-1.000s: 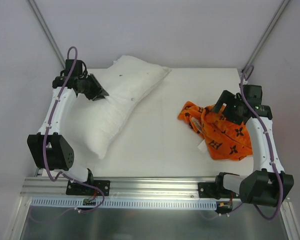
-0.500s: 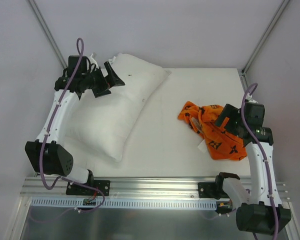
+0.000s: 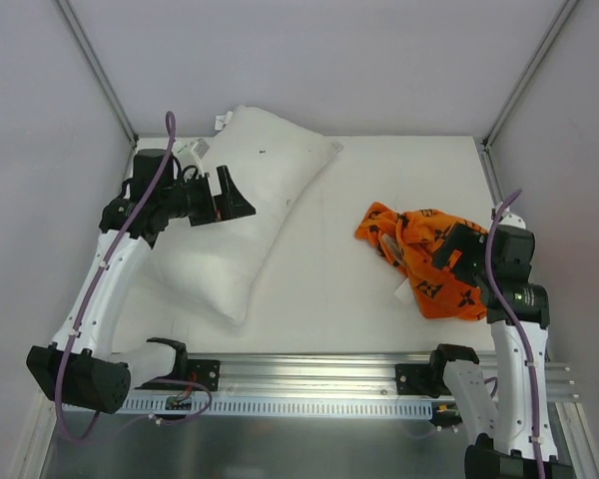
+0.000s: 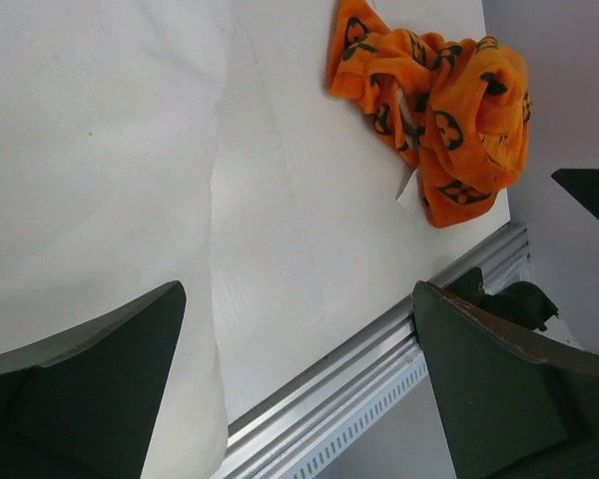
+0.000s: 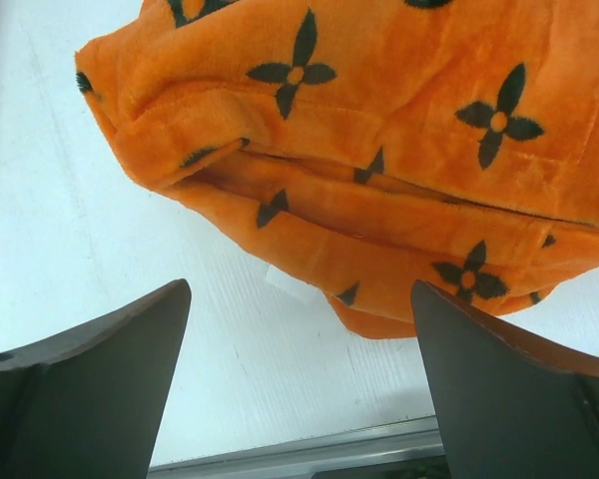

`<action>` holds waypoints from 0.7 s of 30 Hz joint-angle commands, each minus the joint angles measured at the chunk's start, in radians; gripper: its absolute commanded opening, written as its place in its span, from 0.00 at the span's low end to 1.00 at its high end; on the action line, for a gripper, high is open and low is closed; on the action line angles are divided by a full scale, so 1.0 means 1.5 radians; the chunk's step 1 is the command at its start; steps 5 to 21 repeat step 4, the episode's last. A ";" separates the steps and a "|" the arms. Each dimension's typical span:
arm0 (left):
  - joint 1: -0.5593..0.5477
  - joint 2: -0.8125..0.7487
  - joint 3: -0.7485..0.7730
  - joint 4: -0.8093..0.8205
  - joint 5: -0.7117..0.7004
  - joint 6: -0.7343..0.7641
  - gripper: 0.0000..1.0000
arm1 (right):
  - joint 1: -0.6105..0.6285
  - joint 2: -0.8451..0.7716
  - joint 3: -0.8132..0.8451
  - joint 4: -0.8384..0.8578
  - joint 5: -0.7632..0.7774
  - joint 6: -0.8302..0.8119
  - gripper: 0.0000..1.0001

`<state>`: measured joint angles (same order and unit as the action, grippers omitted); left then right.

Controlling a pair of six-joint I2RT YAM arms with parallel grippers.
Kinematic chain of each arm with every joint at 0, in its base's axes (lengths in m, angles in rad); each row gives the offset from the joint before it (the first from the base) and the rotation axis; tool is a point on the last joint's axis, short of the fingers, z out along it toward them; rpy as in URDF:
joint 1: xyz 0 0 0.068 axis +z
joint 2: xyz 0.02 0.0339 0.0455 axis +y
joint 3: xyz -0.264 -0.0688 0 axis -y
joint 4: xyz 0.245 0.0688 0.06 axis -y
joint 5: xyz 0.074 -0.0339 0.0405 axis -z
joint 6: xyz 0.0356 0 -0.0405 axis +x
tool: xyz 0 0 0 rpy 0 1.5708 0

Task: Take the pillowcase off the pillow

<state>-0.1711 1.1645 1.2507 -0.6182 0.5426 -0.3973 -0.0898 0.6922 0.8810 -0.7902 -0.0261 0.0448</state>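
Observation:
The plain white pillow (image 3: 242,215) lies bare and slantwise on the left of the table, its small tag (image 3: 221,121) at the far corner. The orange pillowcase (image 3: 415,255), printed with black motifs, lies crumpled on the right, apart from the pillow. My left gripper (image 3: 240,197) hovers open over the pillow's upper part, holding nothing. In the left wrist view the pillow (image 4: 90,150) fills the left side and the pillowcase (image 4: 439,90) is at top right. My right gripper (image 3: 449,255) stands open at the pillowcase's near right edge; the pillowcase (image 5: 379,150) lies just beyond its empty fingers (image 5: 90,379).
The white table surface (image 3: 329,269) lies between pillow and pillowcase. An aluminium rail (image 3: 309,369) runs along the near edge. Metal frame posts (image 3: 95,65) rise at the back corners. A white label (image 5: 295,284) sticks out from under the pillowcase.
My left gripper opened, let go of the pillow's far edge and swung nearer over the pillow. The right arm drew back toward the near edge.

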 commanded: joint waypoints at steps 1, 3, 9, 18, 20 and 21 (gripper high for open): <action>-0.005 -0.032 -0.021 0.009 0.017 0.031 0.99 | 0.004 0.004 0.021 0.000 0.039 0.008 0.96; -0.004 -0.034 -0.023 0.009 0.025 0.033 0.99 | 0.004 0.010 0.020 -0.004 0.052 0.002 0.96; -0.005 -0.035 -0.022 0.010 0.028 0.034 0.99 | 0.004 0.016 0.022 -0.007 0.057 0.002 0.96; -0.005 -0.035 -0.022 0.010 0.028 0.034 0.99 | 0.004 0.016 0.022 -0.007 0.057 0.002 0.96; -0.005 -0.035 -0.022 0.010 0.028 0.034 0.99 | 0.004 0.016 0.022 -0.007 0.057 0.002 0.96; -0.005 -0.035 -0.022 0.010 0.028 0.034 0.99 | 0.004 0.016 0.022 -0.007 0.057 0.002 0.96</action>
